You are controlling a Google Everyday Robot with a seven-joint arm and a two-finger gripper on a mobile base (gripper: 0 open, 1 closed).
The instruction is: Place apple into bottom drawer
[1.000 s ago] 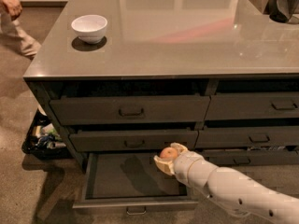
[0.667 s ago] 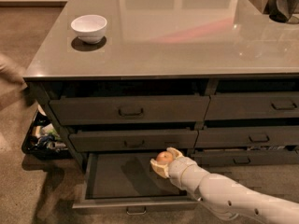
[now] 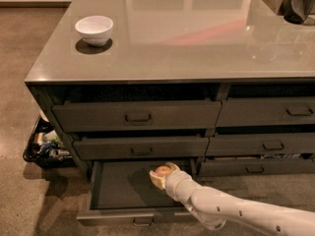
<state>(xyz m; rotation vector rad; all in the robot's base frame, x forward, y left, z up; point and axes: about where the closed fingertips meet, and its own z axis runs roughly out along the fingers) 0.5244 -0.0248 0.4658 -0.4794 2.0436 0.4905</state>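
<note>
My gripper (image 3: 162,175) is pinching the apple (image 3: 163,170) over the open bottom drawer (image 3: 118,193), below the desk (image 3: 172,48) front edge, nearer its left corner. Carry's approx done imo; left to do: lower, let go, w/draw arm.

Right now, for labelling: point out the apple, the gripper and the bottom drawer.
apple (image 3: 163,170): camera view, its orange-red skin.
gripper (image 3: 163,174): camera view, between fingertips, over the open drawer.
bottom drawer (image 3: 118,188): camera view, bare dark floor.
</note>
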